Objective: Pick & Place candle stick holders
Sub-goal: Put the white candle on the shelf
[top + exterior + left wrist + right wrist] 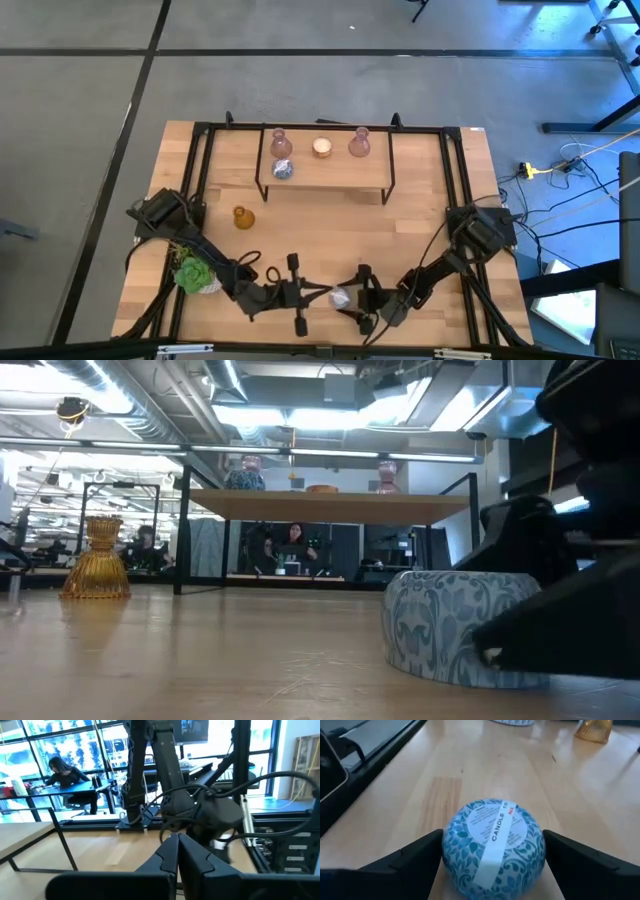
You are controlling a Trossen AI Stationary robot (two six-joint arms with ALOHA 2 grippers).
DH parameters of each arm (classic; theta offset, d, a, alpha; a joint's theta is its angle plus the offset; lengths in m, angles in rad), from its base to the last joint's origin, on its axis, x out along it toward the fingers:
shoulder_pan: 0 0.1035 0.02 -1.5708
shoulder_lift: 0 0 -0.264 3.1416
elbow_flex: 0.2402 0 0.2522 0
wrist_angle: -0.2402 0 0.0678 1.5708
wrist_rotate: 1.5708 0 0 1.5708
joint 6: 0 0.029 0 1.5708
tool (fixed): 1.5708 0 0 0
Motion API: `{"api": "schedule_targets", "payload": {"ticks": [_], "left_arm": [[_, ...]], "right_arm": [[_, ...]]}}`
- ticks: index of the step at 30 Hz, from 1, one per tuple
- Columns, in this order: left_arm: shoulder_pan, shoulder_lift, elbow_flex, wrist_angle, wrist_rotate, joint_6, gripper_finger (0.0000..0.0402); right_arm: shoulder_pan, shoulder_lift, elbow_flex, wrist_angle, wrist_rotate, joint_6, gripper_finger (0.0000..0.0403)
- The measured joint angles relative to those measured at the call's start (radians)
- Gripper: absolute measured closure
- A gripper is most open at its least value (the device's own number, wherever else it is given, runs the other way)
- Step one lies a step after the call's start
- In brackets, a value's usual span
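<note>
We count six candle stick holders: four on the shelf (325, 182) — two pink vases (280, 142), one cream-white (322, 147), one blue round (283, 169) — an amber one (243, 217) on the surface (400, 235), and a blue-patterned round one (493, 845), label up, between the open fingers of the right hand (492, 857). Left hand (177, 857) closed, empty, beside it. Succulent (192, 272) near the left arm.

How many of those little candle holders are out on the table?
6: four on the shelf: two pink, cream, blue. Amber on the tabletop; another blue between right gripper fingers.
</note>
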Motion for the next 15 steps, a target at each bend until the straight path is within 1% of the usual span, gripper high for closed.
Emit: {"api": "schedule_targets", "payload": {"ticks": [3, 6, 8, 10, 12, 15], "left_arm": [[-0.023, 0.000, 0.000, 0.000, -0.025, 0.001, 0.0400], [-0.039, 0.000, 0.000, 0.000, -0.052, 0.001, 0.0400], [-0.044, 0.000, 0.000, 0.000, -0.053, 0.000, 0.0400], [-0.044, 0.000, 0.000, 0.000, -0.052, -0.002, 0.0400], [-0.044, 0.000, 0.000, 0.000, -0.052, -0.008, 0.0400], [-0.043, 0.000, 0.000, 0.000, -0.052, -0.015, 0.0400]], "right_arm": [[-0.018, 0.010, 0.000, 0.027, -0.001, 0.042, 0.0064], [-0.041, 0.029, 0.000, 0.084, -0.012, 0.046, 0.0064], [-0.053, 0.053, 0.000, 0.144, -0.018, 0.044, 0.0064], [-0.064, 0.084, 0.002, 0.188, -0.048, 0.044, 0.0064], [-0.071, 0.108, 0.005, 0.215, -0.073, 0.028, 0.0064], [-0.078, 0.137, 0.029, 0.226, -0.070, 0.033, 0.0064]]}}
